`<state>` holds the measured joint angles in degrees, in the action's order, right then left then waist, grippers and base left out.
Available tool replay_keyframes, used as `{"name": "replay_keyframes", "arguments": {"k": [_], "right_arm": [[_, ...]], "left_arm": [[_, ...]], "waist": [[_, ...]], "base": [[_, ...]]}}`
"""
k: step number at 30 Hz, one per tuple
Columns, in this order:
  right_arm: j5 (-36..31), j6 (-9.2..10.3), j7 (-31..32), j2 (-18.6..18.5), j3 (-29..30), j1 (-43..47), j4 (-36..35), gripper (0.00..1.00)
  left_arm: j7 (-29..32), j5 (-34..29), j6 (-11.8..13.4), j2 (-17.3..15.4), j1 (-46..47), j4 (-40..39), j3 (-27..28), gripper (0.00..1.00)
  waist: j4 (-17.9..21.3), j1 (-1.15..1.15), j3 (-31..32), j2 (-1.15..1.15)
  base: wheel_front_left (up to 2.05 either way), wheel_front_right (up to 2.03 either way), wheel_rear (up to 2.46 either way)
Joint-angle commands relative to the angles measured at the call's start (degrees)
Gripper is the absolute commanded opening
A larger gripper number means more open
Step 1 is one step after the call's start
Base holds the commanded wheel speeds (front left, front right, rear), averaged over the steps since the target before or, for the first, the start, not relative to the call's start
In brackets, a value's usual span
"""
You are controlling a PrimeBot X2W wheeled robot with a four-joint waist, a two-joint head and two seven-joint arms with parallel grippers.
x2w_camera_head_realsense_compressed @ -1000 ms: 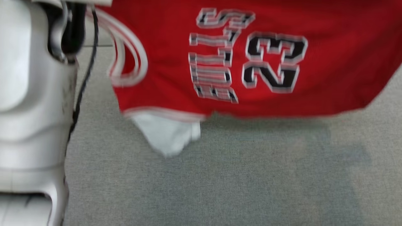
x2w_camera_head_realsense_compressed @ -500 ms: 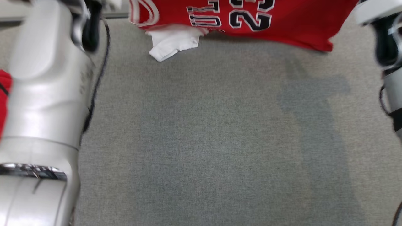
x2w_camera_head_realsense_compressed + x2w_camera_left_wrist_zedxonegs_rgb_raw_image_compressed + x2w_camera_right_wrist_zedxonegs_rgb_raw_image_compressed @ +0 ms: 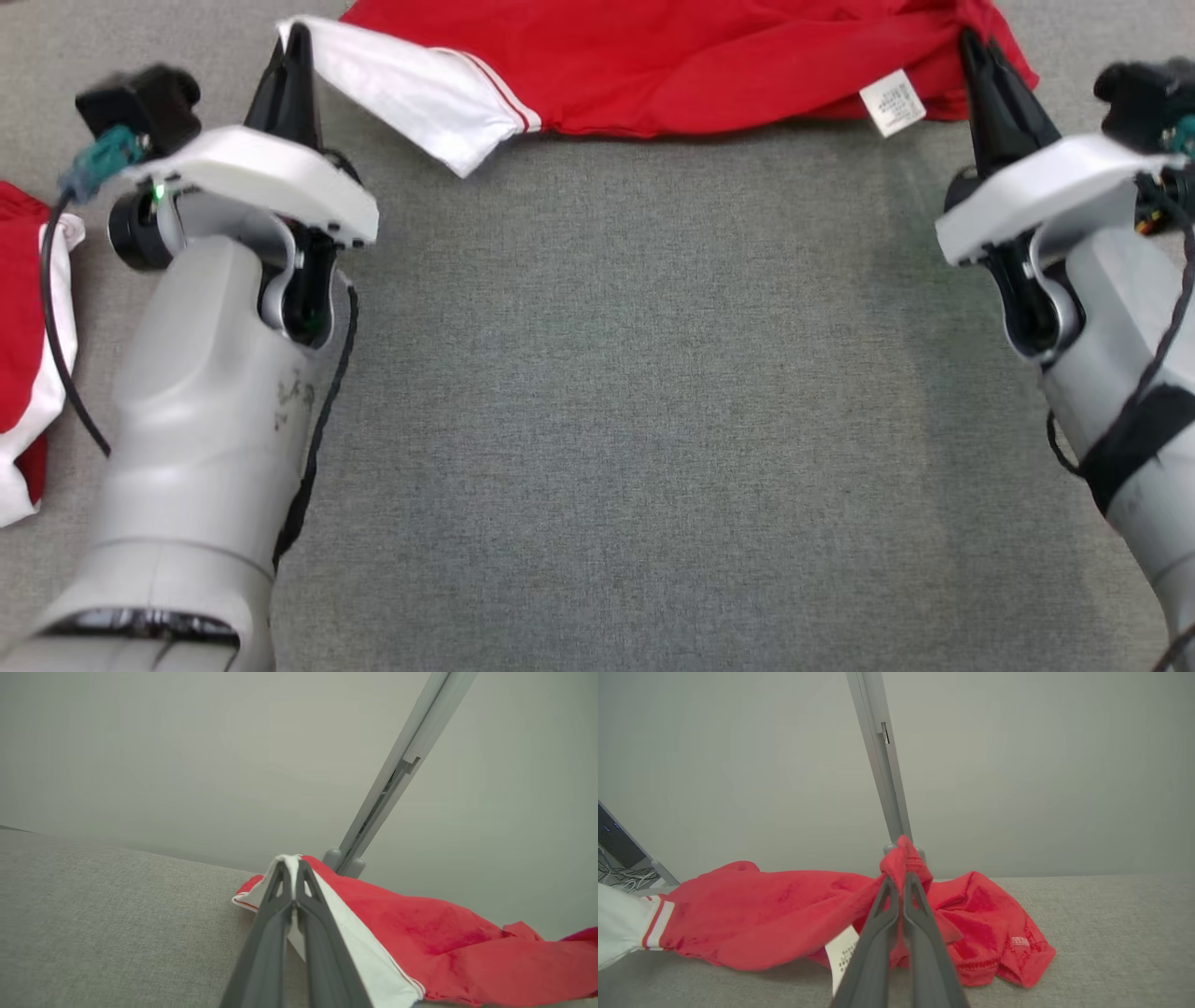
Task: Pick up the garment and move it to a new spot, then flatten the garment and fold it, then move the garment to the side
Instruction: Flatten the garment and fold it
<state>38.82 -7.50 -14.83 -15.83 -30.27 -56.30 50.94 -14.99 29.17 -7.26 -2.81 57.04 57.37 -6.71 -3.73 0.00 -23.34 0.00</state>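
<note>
The garment [image 3: 653, 56] is a red jersey with a white sleeve and a small white label, stretched across the far part of the grey table. My left gripper [image 3: 297, 42] is shut on the white sleeve's edge at the upper left. My right gripper [image 3: 971, 47] is shut on the red hem at the upper right. In the left wrist view the fingertips [image 3: 287, 870] pinch the white cloth of the garment [image 3: 420, 942]. In the right wrist view the fingertips [image 3: 896, 884] clamp a bunched red fold of the garment [image 3: 761, 914], with the label hanging beside them.
Another red and white cloth [image 3: 23, 355] lies at the table's left edge beside my left forearm. A grey upright post [image 3: 878, 760] stands behind the table against a pale wall. The grey table surface [image 3: 616, 392] stretches between my two arms.
The head camera has tilted, so the whole picture has shifted. The jersey's number side no longer shows; a plain red side and a label now face up, with both grippers in view at its ends.
</note>
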Motion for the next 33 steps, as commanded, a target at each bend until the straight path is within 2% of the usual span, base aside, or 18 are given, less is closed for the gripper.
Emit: {"name": "replay_keyframes", "arguments": {"k": [1, 9, 16, 22, 28, 33], "right_arm": [[-0.5, 0.02, -0.4, -0.7, -0.1, 1.2, -0.8, 0.00], [-3.0, 0.02, -0.4, -1.0, 8.3, 22.0, -14.4, 0.00], [-6.0, 0.02, -0.4, 0.3, 15.3, 42.7, -26.1, 0.00], [-7.6, 0.02, 0.8, 0.7, 18.8, 56.1, -32.9, 0.00], [-9.5, 0.02, 6.4, 1.5, 23.0, 67.3, -42.1, 0.00], [-11.0, 0.02, 11.5, 3.2, 26.6, 73.5, -48.9, 0.00]], "left_arm": [[-0.2, -0.4, -0.2, -0.3, -1.6, -0.6, 0.5, 0.00], [-0.2, -4.5, -0.2, -0.5, -19.2, -15.9, 7.6, 0.00], [-0.2, -6.2, 0.0, -0.3, -38.6, -29.9, 7.1, 0.00], [2.4, -6.5, 3.3, -0.2, -53.7, -42.9, 4.9, 0.00], [11.0, -7.6, 8.4, -0.3, -67.4, -60.7, 3.7, 0.00], [17.2, -8.5, 11.1, -1.2, -74.0, -72.2, 3.3, 0.00]], "waist": [[-0.1, 0.00, 0.7, 0.00], [-0.1, 0.00, 7.6, 0.00], [-1.3, 0.00, 14.3, 0.00], [-2.5, 0.00, 19.5, 0.00], [-3.6, 0.00, 22.4, 0.00], [-4.0, 0.00, 22.7, 0.00]], "base": [[0.00, 0.00, 0.00], [0.00, 0.00, 0.00], [0.00, 0.00, 0.00], [0.00, 0.00, 0.00], [0.00, 0.00, 0.00], [0.00, 0.00, 0.00]]}}
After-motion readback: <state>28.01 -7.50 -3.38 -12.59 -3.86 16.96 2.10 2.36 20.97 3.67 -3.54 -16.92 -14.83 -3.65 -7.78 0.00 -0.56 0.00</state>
